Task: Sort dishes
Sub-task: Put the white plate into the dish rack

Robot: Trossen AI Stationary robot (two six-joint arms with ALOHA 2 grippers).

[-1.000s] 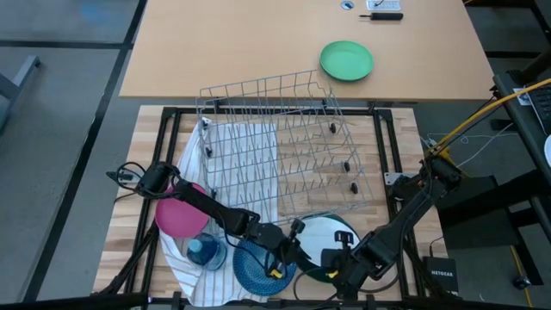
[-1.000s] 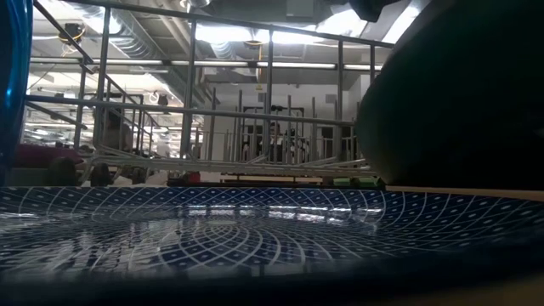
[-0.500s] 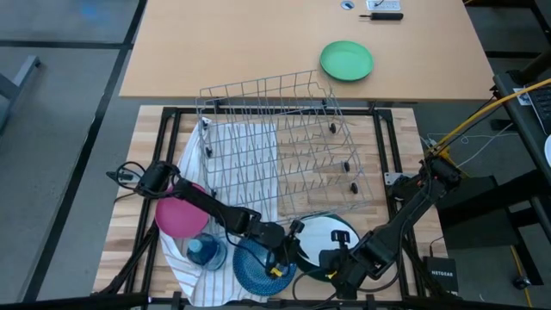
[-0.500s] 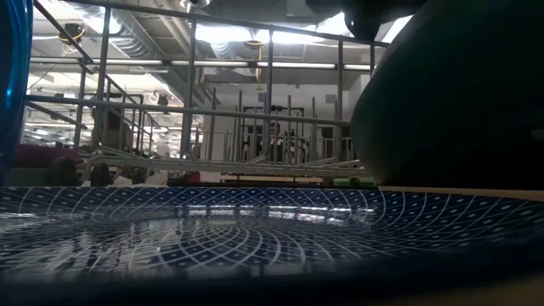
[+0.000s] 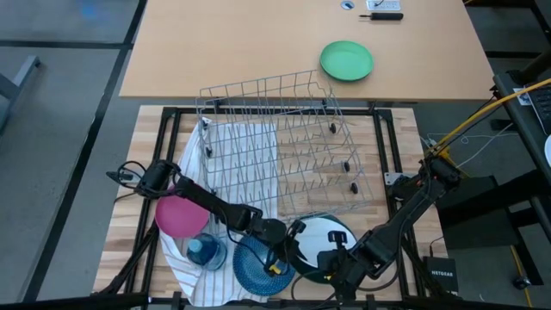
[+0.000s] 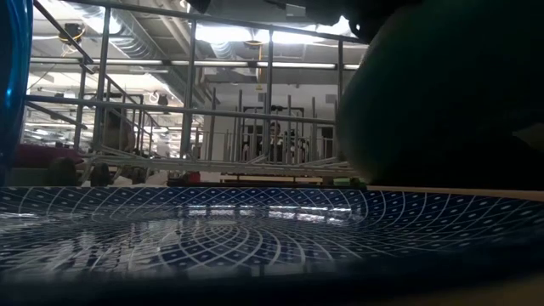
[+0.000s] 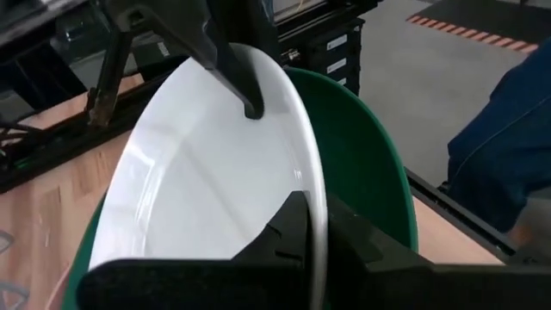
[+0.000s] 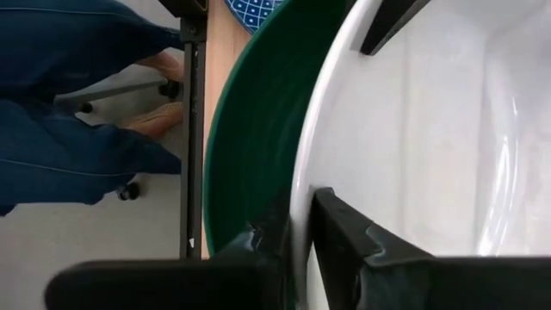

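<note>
Wooden tabletop (image 5: pixel 129 215), both claws gripping white plate (image 5: pixel 320 234), black box reads NETGEAR

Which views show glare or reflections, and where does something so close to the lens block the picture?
Low view: ceiling lights reflect off the speckled blue plate, and a dark green dish fills the right side as an unlit mass. Left wrist view: soft highlights on the white plate. High view: even light, no glare.

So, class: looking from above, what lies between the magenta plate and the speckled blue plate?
In the high view, the small blue see-through container sits on the striped cloth between the magenta plate and the speckled blue plate.
</note>
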